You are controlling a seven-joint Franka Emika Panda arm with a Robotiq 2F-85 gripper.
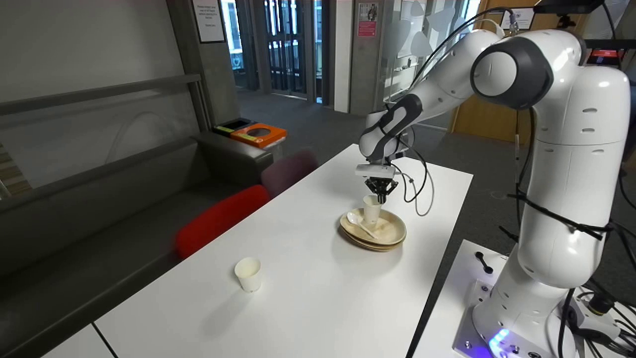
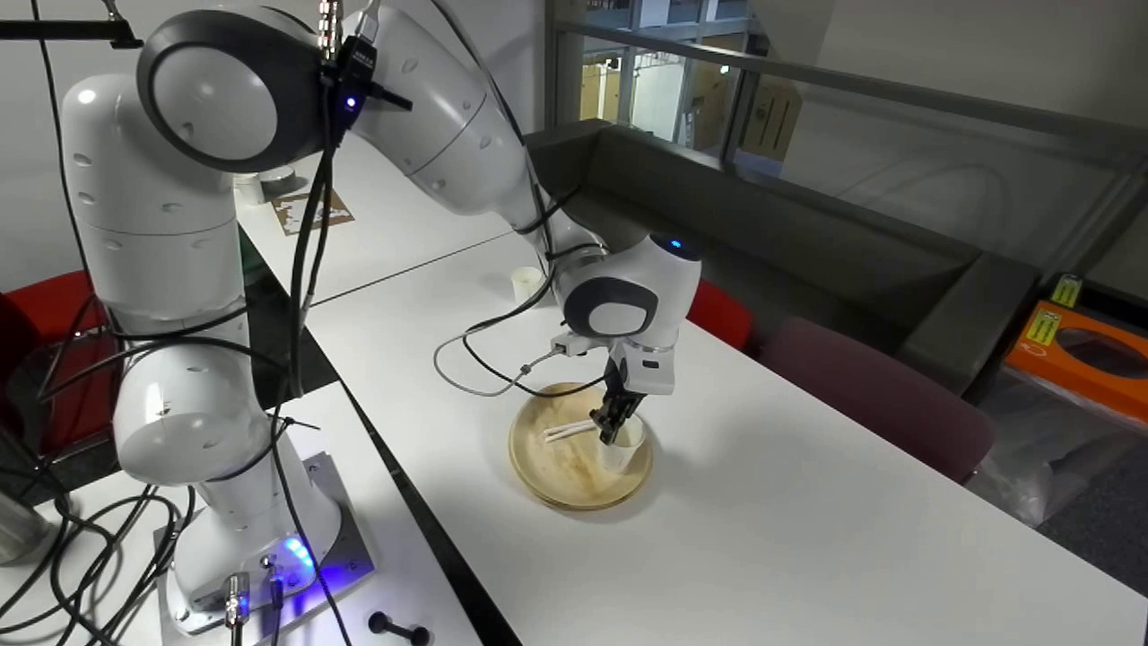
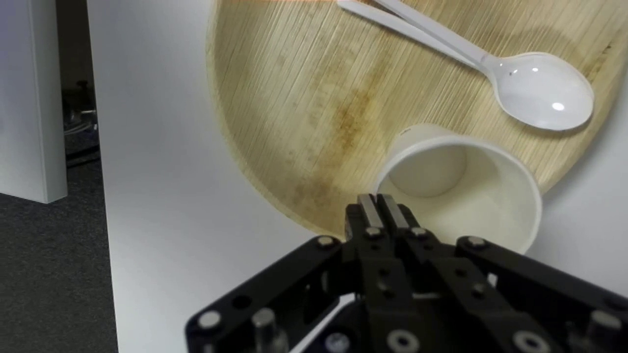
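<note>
My gripper [image 3: 376, 197] points down at a white paper cup [image 3: 483, 196], its two fingers pinched together over the near wall. One finger is inside the cup and one outside, with the rim running into the narrow gap between them. The cup [image 1: 371, 211] stands on a palm-leaf plate [image 1: 396, 230], the top of a small stack, close to its edge. A white plastic spoon [image 3: 542, 90] lies on the same plate beside the cup. Another white handle [image 3: 407, 32] lies partly under the spoon; its far end is out of the wrist view.
A second white cup [image 1: 248, 274] stands farther along the white table [image 1: 308, 298]. Cables [image 1: 428, 191] loop from the wrist close to the tabletop. A red chair [image 1: 221, 219] and a purple chair [image 2: 883, 395] stand along the table's far side, before a grey sofa [image 2: 762, 215].
</note>
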